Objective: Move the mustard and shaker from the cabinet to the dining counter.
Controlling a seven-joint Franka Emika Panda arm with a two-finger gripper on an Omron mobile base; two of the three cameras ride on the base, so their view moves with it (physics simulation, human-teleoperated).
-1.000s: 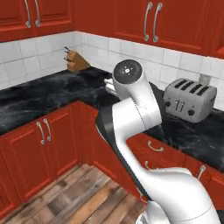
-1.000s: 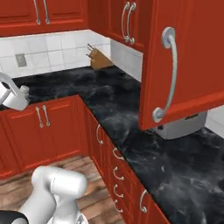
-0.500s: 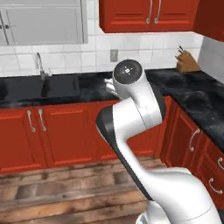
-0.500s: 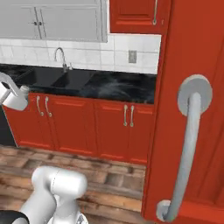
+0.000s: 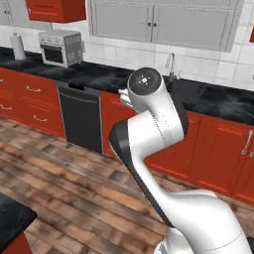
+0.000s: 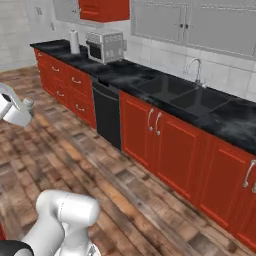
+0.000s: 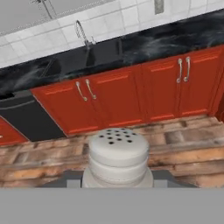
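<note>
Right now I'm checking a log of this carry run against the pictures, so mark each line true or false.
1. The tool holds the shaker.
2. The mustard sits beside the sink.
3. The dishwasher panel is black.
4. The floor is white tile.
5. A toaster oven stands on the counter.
1. True: in the hand view the shaker stands upright in the tool, its holed cap facing the camera.
2. False: no mustard appears by the sink.
3. True: the dishwasher is a black panel among red cabinet doors.
4. False: the floor is brown wood plank.
5. True: the toaster oven stands on the counter, left of the sink.
</note>
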